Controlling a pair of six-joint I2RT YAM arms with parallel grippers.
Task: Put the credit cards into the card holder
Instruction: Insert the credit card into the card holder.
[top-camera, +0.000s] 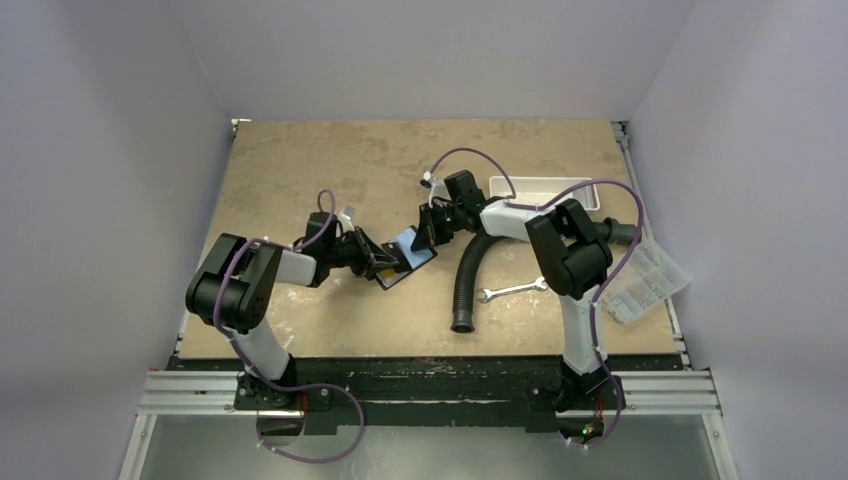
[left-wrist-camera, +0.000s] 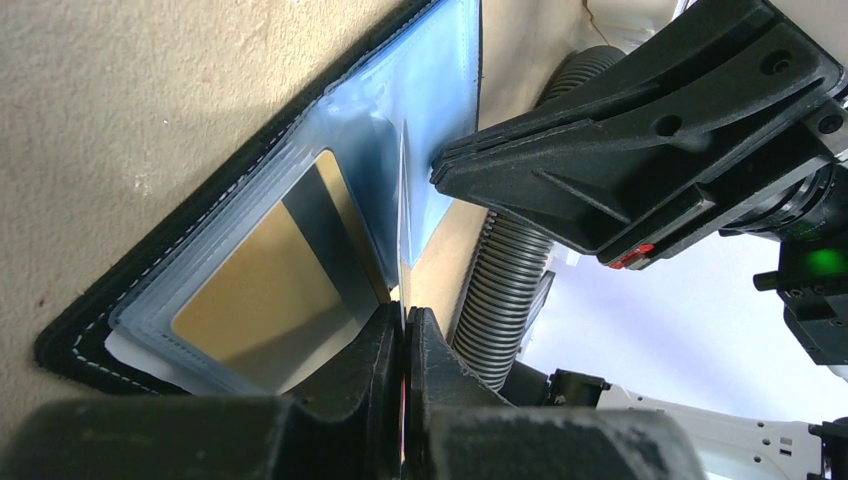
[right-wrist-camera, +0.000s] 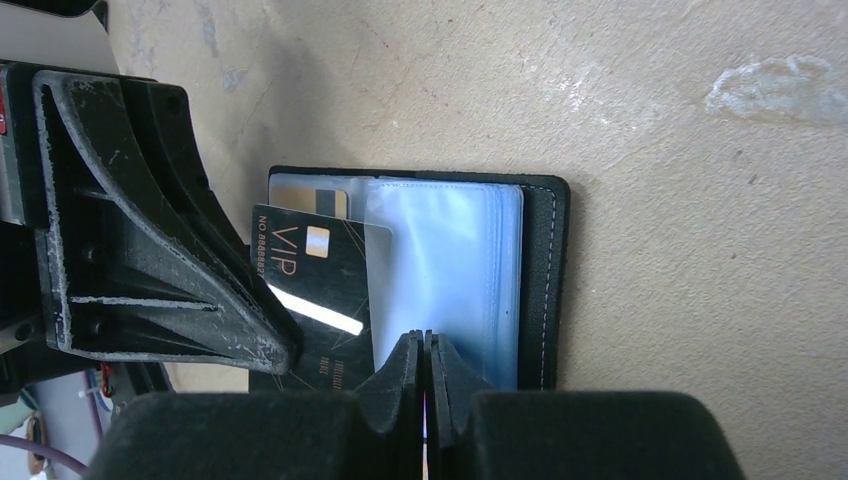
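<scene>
Soft, even overhead light for you — table (top-camera: 300, 170) shadows are faint. In your wrist views, near fingers (left-wrist-camera: 340, 400) blur along the bottom; the card holder (right-wrist-camera: 450, 270) glares pale blue.

Open holder (top-camera: 405, 258) mid-worktop (top-camera: 300, 170), gold card in a sleeve, black card in the left pincer.
Left pincer (top-camera: 378, 262) at its left edge, right pincer (top-camera: 428, 235) at its far edge; hose (top-camera: 468, 275) just right, wrench (top-camera: 510, 291) right of hose, tray (top-camera: 545, 182) behind, box (top-camera: 645, 280) far right.

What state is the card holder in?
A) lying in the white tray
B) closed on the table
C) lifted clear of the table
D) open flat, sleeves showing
D: the card holder lies open on the table, its clear sleeves exposed.
</scene>
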